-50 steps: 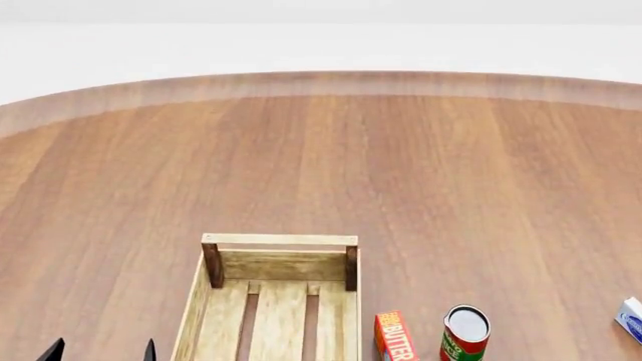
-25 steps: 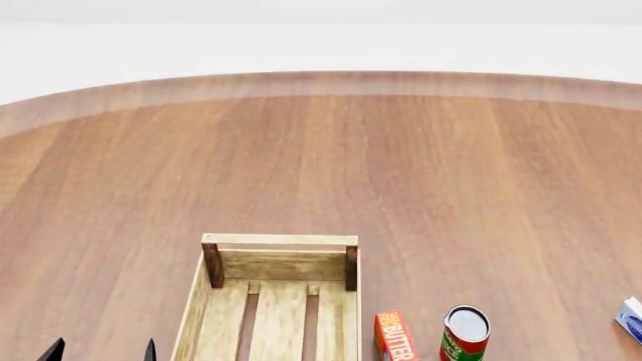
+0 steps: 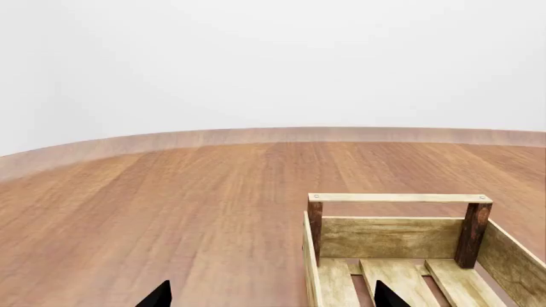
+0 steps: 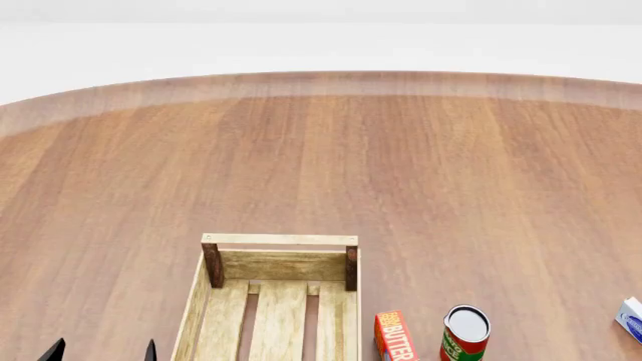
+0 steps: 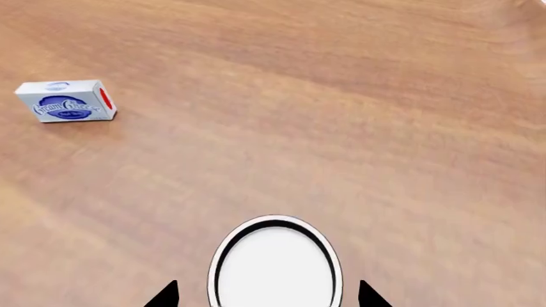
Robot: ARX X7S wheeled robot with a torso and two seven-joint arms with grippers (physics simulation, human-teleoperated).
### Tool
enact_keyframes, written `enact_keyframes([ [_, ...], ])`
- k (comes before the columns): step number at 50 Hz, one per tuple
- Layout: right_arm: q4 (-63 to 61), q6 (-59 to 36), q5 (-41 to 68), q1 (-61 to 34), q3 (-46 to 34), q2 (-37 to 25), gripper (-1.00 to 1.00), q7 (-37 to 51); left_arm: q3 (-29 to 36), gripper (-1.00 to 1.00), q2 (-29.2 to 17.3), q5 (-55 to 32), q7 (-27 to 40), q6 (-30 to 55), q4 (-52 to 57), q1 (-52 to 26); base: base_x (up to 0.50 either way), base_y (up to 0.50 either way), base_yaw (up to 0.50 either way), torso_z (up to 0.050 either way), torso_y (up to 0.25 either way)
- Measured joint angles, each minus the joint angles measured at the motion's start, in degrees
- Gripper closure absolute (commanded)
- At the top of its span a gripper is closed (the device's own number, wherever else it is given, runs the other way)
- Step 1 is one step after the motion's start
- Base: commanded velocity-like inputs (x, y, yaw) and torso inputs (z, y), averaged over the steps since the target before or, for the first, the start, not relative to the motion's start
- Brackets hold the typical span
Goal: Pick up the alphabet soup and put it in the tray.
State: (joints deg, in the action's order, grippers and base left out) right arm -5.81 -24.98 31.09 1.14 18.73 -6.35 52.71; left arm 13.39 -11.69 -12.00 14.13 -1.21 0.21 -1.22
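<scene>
In the right wrist view a can (image 5: 275, 265) shows only its pale white top with a dark rim. Its label is hidden. It is not the red-and-green can, which stands free in the head view, so I take it for the alphabet soup. My right gripper (image 5: 266, 295) is open, with one fingertip on each side of this can, apart from it. The gripper is out of the head view. The tray (image 4: 278, 259), a light-wood crate with dark corner posts, sits at the near middle-left and also shows in the left wrist view (image 3: 397, 236). My left gripper (image 4: 101, 352) is open and empty beside the tray's left side, and it also shows in the left wrist view (image 3: 270, 297).
A red-and-green can (image 4: 464, 333) and an orange butter box (image 4: 395, 336) stand right of the tray. A white-and-blue cream cheese box (image 4: 630, 320) lies at the far right and also shows in the right wrist view (image 5: 66, 101). The round wooden table (image 4: 321, 165) stretches far ahead.
</scene>
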Motion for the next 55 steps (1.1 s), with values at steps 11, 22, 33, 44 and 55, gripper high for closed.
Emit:
enact_keyframes([
  [11, 4.03, 1.55, -0.59, -1.55, -0.43, -0.63, -1.00, -0.29, 0.25, -1.00, -0.23, -0.25, 0.26, -0.04, 0.02, -0.07, 0.00, 0.00, 0.00, 0.000, 0.000],
  [22, 7.45, 3.03, -0.70, -2.62, -0.54, -0.99, -1.00, -0.69, 0.52, -1.00, -0.44, -0.44, 0.54, -0.13, 0.07, -0.06, 0.00, 0.00, 0.00, 0.000, 0.000],
  [33, 9.41, 3.97, -0.46, -2.94, -0.53, -1.27, -1.00, -0.94, 0.77, -1.00, -0.66, -0.64, 0.78, -0.24, 0.06, -0.08, 0.00, 0.00, 0.00, 0.000, 0.000],
  [44, 10.57, 4.60, -0.17, -3.06, -0.63, -1.52, -1.00, -1.07, 1.07, -1.00, -0.86, -0.78, 1.05, -0.35, 0.12, -0.02, 0.00, 0.00, 0.00, 0.000, 0.000],
  [55, 12.64, 5.48, -0.09, -3.50, -1.03, -1.65, -1.00, -1.60, 1.34, -1.00, -1.03, -0.95, 1.25, -0.47, 0.02, -0.10, 0.00, 0.00, 0.00, 0.000, 0.000],
])
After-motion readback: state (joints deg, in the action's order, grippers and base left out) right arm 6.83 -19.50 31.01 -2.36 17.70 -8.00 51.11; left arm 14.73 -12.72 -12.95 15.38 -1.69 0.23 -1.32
